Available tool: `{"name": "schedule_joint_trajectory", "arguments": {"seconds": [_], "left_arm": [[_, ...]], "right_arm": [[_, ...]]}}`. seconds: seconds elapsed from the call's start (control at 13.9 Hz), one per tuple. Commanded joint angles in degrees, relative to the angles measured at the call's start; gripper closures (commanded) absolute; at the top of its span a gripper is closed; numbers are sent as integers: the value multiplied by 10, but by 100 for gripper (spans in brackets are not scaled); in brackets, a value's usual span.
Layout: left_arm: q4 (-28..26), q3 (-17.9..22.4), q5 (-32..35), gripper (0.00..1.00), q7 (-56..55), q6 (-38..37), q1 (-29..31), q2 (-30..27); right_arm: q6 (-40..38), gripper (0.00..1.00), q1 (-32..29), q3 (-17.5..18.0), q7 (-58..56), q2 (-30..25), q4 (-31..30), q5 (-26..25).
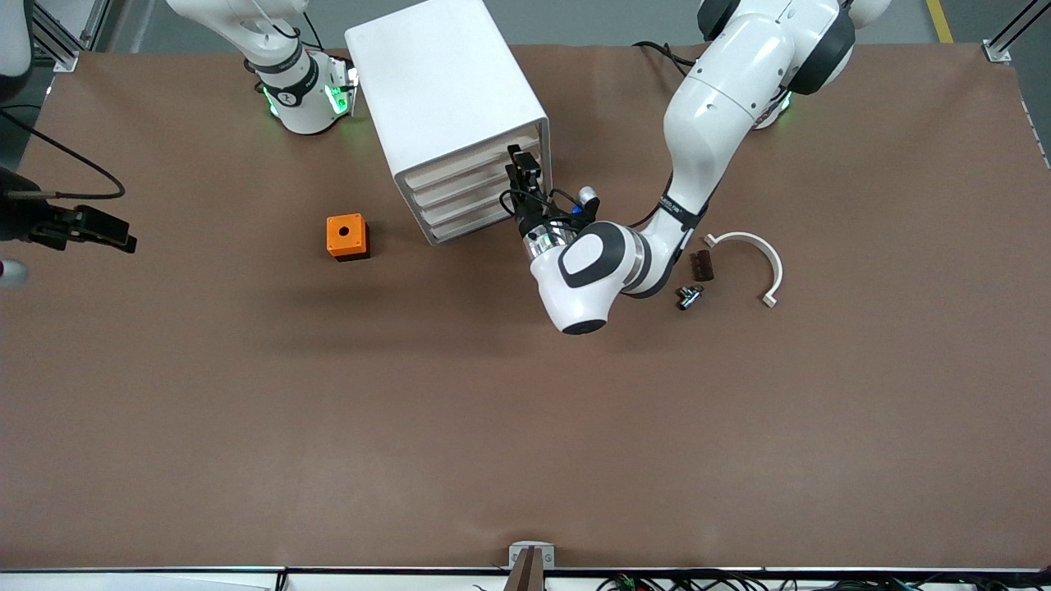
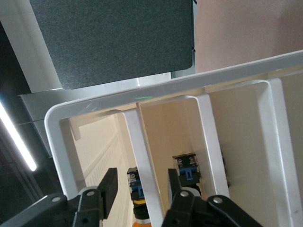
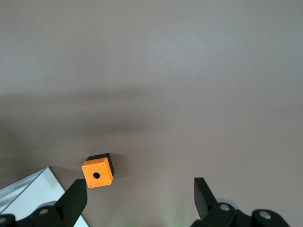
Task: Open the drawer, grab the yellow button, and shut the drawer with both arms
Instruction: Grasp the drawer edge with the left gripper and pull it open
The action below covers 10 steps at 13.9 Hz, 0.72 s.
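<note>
Orange-capped button [image 2: 140, 208] in drawer, just past left end effector [image 2: 142, 187].

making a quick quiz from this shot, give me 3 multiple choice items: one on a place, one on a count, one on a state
1. Where is the left gripper?
A. at the front of the cabinet
B. over the orange cube
C. over the white arc

2. How many drawer fronts does the cabinet show?
A. one
B. two
C. four

3. How are the right gripper's fingers?
A. shut on the cube
B. open, holding nothing
C. shut on a drawer

Key:
1 A, the front view shows the fingers against the drawer fronts.
2 C, four stacked drawer fronts show in the front view.
3 B, its wrist view shows the fingers spread above the table, nothing between them.
</note>
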Motion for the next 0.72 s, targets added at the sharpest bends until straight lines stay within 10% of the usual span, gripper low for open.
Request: {"name": "schedule_joint_trajectory", "arguments": {"seconds": [0.0,0.65], "left_arm": [[4,1,-15,53,-20,-8,-11,7],[-8,0,-23,74,-21,-11,-29,10]], "right_arm": [[8,0,-10,6,-13,16,4,-8],[4,0,66,8,166,21,-1,-1]]}}
